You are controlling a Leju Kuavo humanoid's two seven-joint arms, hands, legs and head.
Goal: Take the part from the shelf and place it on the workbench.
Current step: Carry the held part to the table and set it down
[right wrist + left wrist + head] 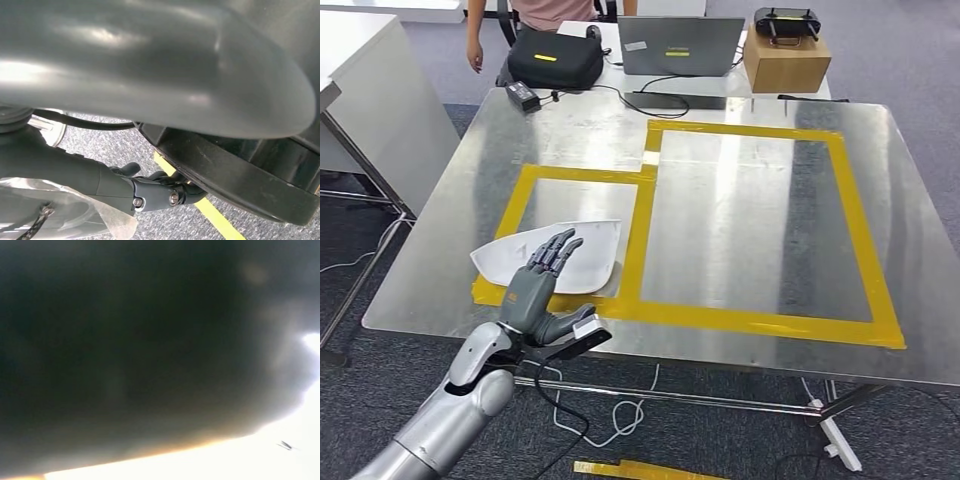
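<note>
The part (588,255), a flat white curved shell, lies on the metal workbench (743,215) inside the smaller yellow-taped square near the front left. My left hand (539,290) hovers over its near edge, dark fingers stretched out flat above the white surface and the thumb sticking out sideways at the table's front edge. Nothing is gripped between them. The left wrist view is a dark blur with a bright white strip, likely the part (264,460). My right hand (151,65) hangs low above grey carpet, too close and blurred to read its fingers.
A larger yellow-taped rectangle (848,215) takes up the bench's middle and right. Behind it stand a laptop (678,45), a black bag (554,58), a cardboard box (784,60) and cables. A person (482,35) stands at the back left. A white cabinet (373,110) is to the left.
</note>
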